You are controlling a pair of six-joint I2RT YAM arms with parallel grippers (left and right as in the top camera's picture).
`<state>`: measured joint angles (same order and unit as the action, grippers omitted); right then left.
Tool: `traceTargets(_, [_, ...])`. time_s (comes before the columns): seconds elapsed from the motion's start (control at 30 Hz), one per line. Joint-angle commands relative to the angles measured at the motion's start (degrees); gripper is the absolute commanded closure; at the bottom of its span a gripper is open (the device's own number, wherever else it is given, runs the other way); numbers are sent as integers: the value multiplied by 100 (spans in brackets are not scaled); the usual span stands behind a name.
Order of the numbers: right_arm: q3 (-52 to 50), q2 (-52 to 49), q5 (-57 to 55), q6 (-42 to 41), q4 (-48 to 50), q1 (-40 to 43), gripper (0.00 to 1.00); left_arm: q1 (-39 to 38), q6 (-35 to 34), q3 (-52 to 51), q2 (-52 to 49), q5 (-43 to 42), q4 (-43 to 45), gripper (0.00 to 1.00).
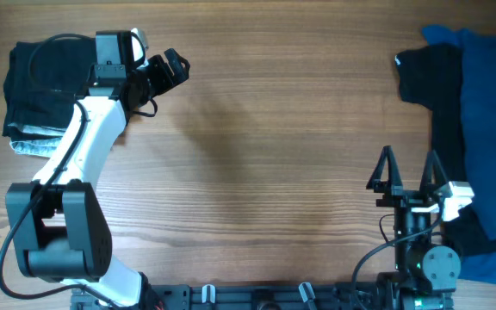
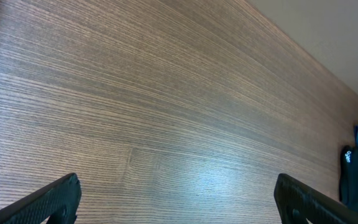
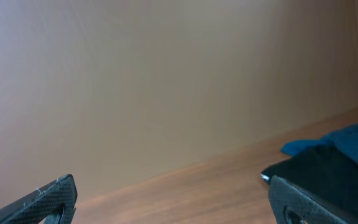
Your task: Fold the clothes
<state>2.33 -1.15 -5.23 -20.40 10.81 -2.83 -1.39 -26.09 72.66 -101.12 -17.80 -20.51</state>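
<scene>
A pale wooden desk (image 1: 274,129) with fine straight grain running left to right fills the overhead view; the right wrist view shows a plain beige wall behind it.

The clothes, one folded black garment (image 1: 46,82), lie at the far left corner of the desk. It is matte, soft and unprinted, and forms a roughly rectangular block with slightly rumpled edges. A single pale grey piece of fabric (image 1: 31,146) sticks out from under its near edge; its weave is too small to make out.

The left gripper (image 1: 169,71) sits just right of the garment, apart from it, at the end of a white and black arm that crosses over the garment's near right corner. Its two dark fingers are spread wide and hold nothing. In its own wrist view only bare wood lies between the fingertips (image 2: 48,199).

Well across the desk, at the far right corner, is a loose heap of two cloths. One is a bright blue cloth (image 1: 489,112), smooth and draped, which runs down the right edge. The other is a second black cloth (image 1: 429,77), rumpled and irregular, which lies beside and partly under it.

The right gripper (image 1: 410,172) stands near the front edge, just left of the blue cloth. Its two black fingers are splayed fully apart and empty.
</scene>
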Motion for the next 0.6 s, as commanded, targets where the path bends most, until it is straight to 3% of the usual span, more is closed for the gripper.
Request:
traceTargets(0.0, [-203, 96, -48, 501, -232, 28, 0, 15, -31, 33, 61, 57, 15, 0])
traceTargets(0.3, [-203, 96, 72, 1611, -999, 28, 0, 15, -28, 33, 61, 57, 15, 0])
traceTargets(0.57, [-203, 94, 74, 1700, -999, 28, 0, 15, -31, 33, 61, 57, 15, 0])
